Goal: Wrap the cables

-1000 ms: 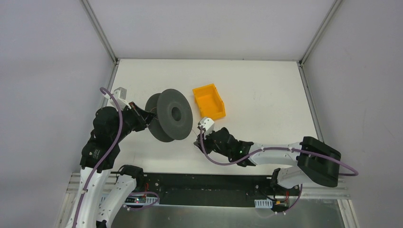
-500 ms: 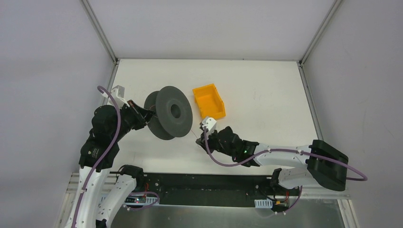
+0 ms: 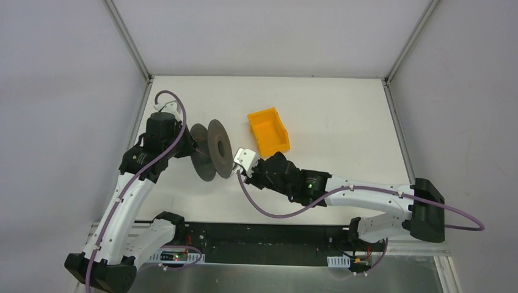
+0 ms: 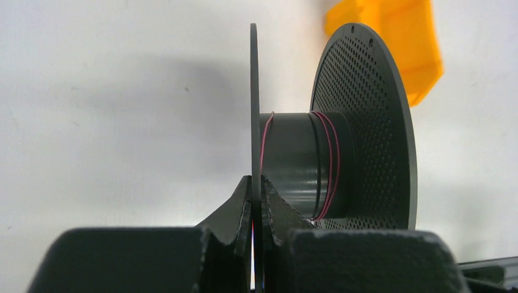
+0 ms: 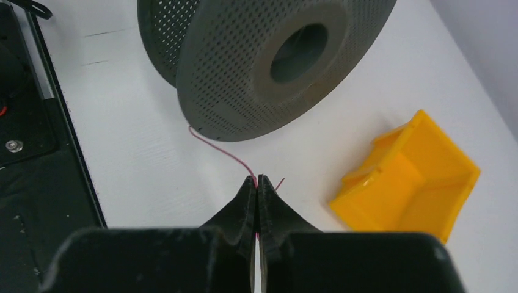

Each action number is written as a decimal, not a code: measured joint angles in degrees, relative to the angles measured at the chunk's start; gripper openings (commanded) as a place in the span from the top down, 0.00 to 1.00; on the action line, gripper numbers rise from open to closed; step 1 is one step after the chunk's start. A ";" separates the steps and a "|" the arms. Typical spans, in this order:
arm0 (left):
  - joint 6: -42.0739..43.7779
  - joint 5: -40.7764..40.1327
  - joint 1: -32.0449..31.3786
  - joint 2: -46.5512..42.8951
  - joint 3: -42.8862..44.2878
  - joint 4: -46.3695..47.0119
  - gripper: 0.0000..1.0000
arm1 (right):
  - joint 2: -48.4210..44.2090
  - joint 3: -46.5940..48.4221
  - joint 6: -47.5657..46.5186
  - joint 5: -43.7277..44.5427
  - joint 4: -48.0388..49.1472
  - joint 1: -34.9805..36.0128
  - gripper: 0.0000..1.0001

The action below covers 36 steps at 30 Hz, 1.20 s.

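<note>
Over the last second the left gripper [image 4: 256, 190], clamped on the near flange of the dark grey perforated plastic spool [image 3: 220, 149], has swung it closer to edge-on. The right gripper [image 5: 256, 182], pinched shut on the thin reddish-orange cable [image 5: 221, 152], has closed in to the spool's 4 o'clock. Only a few turns lie on the hub, so winding looks barely begun.

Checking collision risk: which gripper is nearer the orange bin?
Right. The right gripper sits just beside the bin, pinching the cable; the left gripper clamps the spool's flange, farther away.
</note>
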 measured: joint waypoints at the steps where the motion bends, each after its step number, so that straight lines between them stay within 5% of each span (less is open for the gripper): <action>1: 0.59 -0.87 -0.66 0.37 0.00 -0.74 1.00 | 0.31 1.11 -1.49 -0.04 -0.70 0.00 1.00; 9: 3.15 -5.44 -3.96 3.17 1.86 -4.61 1.00 | 3.39 5.22 -12.68 -6.14 -3.52 0.83 1.00; 24: 10.14 -5.60 -8.61 11.43 3.41 -7.41 1.00 | 10.54 13.49 -36.15 -0.85 -0.68 1.40 1.00; 36: 26.12 4.39 -12.31 8.50 0.52 -3.87 1.00 | 13.11 18.80 -36.15 -7.89 -7.17 -6.01 1.00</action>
